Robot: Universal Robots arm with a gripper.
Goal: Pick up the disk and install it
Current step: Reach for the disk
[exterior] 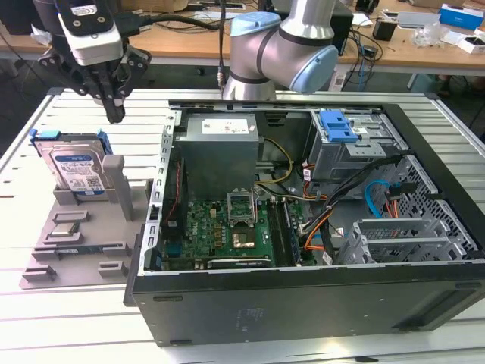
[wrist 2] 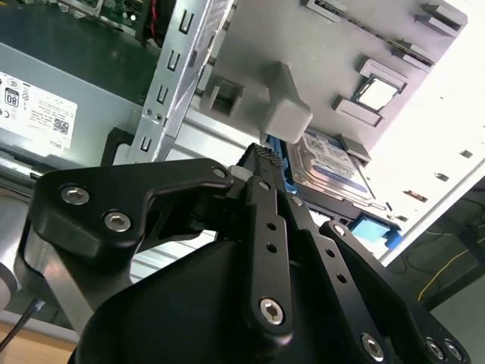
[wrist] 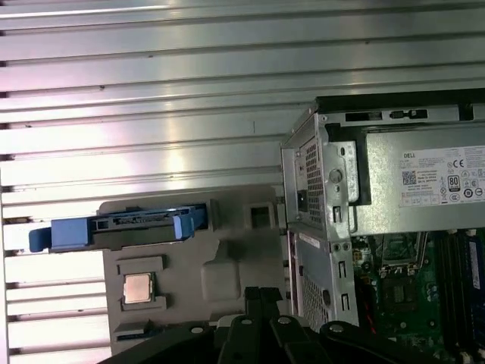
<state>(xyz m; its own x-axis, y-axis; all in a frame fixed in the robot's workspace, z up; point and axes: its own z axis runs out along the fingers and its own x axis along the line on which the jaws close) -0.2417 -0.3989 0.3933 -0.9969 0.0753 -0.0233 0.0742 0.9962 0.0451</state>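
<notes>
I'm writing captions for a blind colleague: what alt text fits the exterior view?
The robot's gripper hangs empty above a blue-framed disk that stands on edge in a grey holder. On the exterior view's right lies an open computer case, both on a slatted metal table.

You find the disk point(exterior: 76, 168) standing on its edge in the grey stand point(exterior: 106, 231). It is silver, with a white-and-blue label facing the exterior view and a blue frame around it. It stands at the exterior view's left of the case point(exterior: 303, 303).
</notes>
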